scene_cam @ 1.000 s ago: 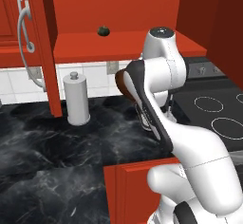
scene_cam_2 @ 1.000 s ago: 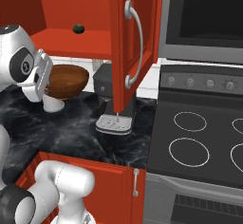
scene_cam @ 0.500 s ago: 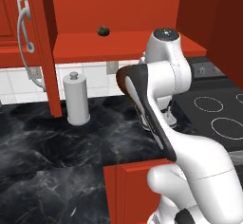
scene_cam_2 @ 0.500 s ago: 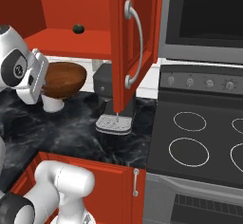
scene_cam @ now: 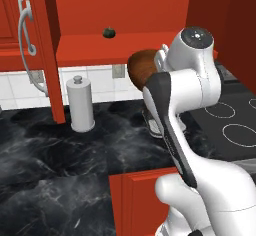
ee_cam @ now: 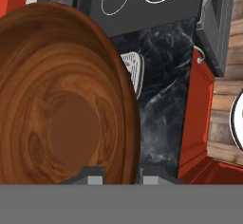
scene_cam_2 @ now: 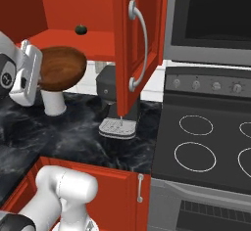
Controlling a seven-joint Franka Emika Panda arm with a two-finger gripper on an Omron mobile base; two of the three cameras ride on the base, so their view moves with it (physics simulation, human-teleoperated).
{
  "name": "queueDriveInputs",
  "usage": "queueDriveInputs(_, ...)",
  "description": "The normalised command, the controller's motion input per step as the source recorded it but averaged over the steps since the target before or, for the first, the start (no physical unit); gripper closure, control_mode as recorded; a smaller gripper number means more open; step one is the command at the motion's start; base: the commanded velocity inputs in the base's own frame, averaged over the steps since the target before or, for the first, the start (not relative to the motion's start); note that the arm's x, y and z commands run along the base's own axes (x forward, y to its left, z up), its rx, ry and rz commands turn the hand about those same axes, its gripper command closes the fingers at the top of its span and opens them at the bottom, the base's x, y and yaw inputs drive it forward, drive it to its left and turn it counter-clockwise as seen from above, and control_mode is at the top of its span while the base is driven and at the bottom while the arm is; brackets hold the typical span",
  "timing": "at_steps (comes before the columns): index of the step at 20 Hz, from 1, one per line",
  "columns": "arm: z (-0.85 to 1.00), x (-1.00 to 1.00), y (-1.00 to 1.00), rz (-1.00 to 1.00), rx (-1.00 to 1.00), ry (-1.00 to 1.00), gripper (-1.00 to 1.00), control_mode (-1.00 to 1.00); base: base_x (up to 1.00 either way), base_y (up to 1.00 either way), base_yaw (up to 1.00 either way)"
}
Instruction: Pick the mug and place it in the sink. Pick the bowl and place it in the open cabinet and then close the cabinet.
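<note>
One tool [ee_cam: 122, 173] grips the bowl [scene_cam_2: 60, 68] beside the cabinet [scene_cam_2: 93, 41].

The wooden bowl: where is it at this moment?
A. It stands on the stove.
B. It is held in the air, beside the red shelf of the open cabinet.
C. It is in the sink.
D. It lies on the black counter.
B: the tool grips the bowl by its rim, clear of the counter, near the shelf.
</note>
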Motion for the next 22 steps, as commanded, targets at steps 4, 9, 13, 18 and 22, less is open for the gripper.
queueDriveInputs(4, 0.41, 0.01, -0.22, 0.02, 0.0, -0.09, 1.0, -1.0, 0.0, 0.0, 0.0)
queueDriveInputs(9, 0.17, 0.41, -0.08, 0.02, 0.0, -0.08, 1.0, -1.0, 0.0, 0.0, 0.0)
queueDriveInputs(13, 0.08, 0.64, 0.0, 0.0, -0.04, -0.06, 1.0, -1.0, 0.0, 0.0, 0.0)
queueDriveInputs(18, 0.07, 0.78, 0.0, 0.0, -0.02, -0.03, 1.0, -1.0, 0.0, 0.0, 0.0)
queueDriveInputs(22, 0.17, 0.71, -0.06, 0.0, -0.01, 0.0, 1.0, -1.0, 0.0, 0.0, 0.0)
